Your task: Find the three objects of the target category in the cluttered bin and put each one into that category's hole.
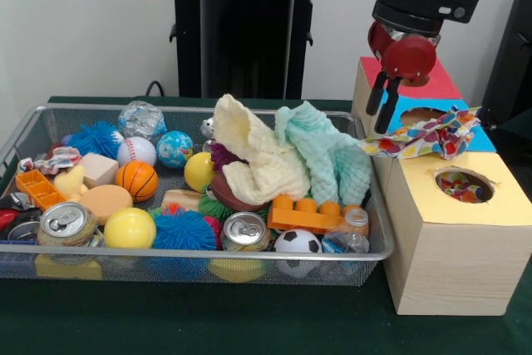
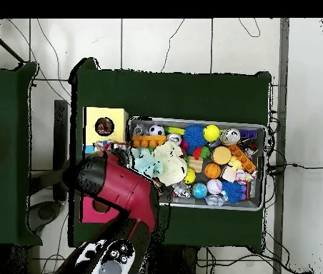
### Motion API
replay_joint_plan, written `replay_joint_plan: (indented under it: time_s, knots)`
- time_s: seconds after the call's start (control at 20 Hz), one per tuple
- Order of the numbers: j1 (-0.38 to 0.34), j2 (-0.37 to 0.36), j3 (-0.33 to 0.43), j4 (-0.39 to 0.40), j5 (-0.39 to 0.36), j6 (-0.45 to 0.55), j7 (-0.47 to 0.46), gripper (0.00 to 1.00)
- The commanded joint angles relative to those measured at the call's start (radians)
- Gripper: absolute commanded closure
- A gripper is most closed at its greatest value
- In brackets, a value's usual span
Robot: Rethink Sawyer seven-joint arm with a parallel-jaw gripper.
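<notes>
Printed wrapper lies draped over the blue-topped box, just below my claw and slightly toward the camera, one end hanging off toward the bin. My fingers point down right above it, spread apart, nothing visibly clamped; can't tell if the tips touch the wrapper. More of the same red/yellow/blue print shows inside the hole of the yellow-topped box, which sits below me and nearer the camera, touching the blue one. Red-topped box is directly behind my claw. In the overhead view my arm covers the blue and red boxes; only the yellow box and its hole show clear. The cluttered bin is off to the picture-left of my claw in the front view, beside the boxes. One more printed wrapper lies at its far-left end, well apart from me, next to a pale wooden block. Closest bin contents to me: mint cloth and cream cloth, heaped together. In front of them an orange toy brick, a soccer ball and a drink can. Further left: basketball, yellow ball, blue spiky ball, second can.
</notes>
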Motion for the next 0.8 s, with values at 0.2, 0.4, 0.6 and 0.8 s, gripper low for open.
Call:
replay_joint_plan:
  time_s: [0.2, 0.4, 0.6, 0.8]
  knots:
    - [0.019, 0.023, 0.001, -0.038, 0.002, 0.139, 0.230, 0.00]
    - [0.014, 0.006, -0.034, -0.055, -0.015, 0.155, 0.201, 0.00]
    - [0.011, -0.001, -0.060, -0.080, -0.024, 0.173, 0.185, 0.00]
    - [0.011, 0.002, -0.072, -0.097, -0.022, 0.168, 0.179, 0.00]
